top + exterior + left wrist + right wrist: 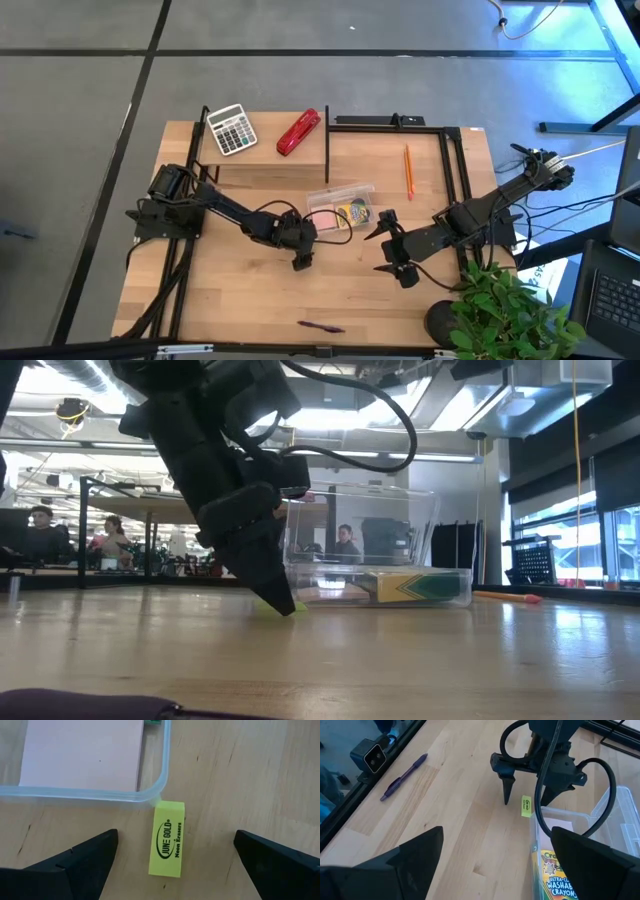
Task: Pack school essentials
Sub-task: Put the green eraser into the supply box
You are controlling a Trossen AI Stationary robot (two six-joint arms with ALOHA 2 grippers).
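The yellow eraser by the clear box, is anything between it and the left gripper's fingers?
Nothing visible. The yellow eraser lies on bare wood between the open fingers of the left gripper, just outside the clear plastic box's corner.

We see a pale wooden table [230, 300] with visible grain and a smooth, faintly shiny finish. The box [150, 800] is clear glossy plastic. The pink sticky-note pad [82, 752] looks like matt paper, and the tiny yellow block [167, 840] looks matt too.
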